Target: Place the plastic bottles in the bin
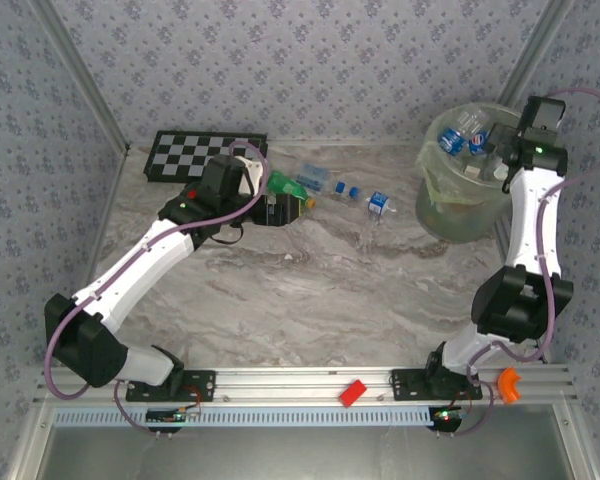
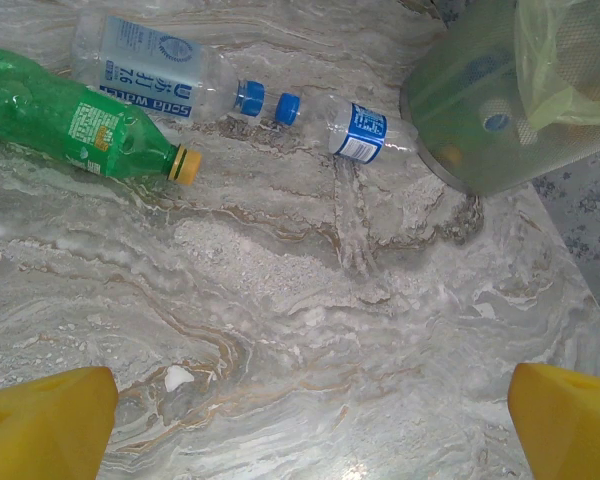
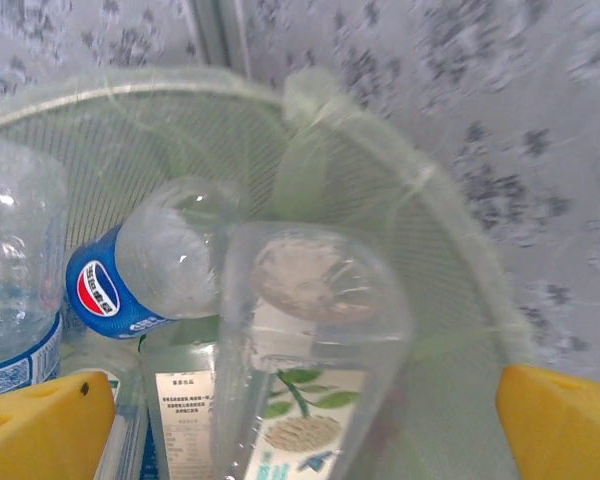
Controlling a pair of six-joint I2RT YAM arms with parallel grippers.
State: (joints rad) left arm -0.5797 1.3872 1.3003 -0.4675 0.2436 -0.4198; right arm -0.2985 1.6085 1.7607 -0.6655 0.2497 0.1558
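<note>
Right wrist cam: right claw (image 3: 300,420) spread wide, bin (image 3: 400,200) below it, clear bottle (image 3: 310,330) loose between its fingers; left claw (image 2: 305,420) released too.

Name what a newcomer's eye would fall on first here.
The pale-green bin at the far right, piled with bottles, the right gripper open over it. Next, the bright green bottle lying on the marbled table beside clear blue-capped bottles.

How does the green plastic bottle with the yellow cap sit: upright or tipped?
Tipped: the green plastic bottle lies on its side on the marbled table, capped, outside the round pale-green bin.
</note>
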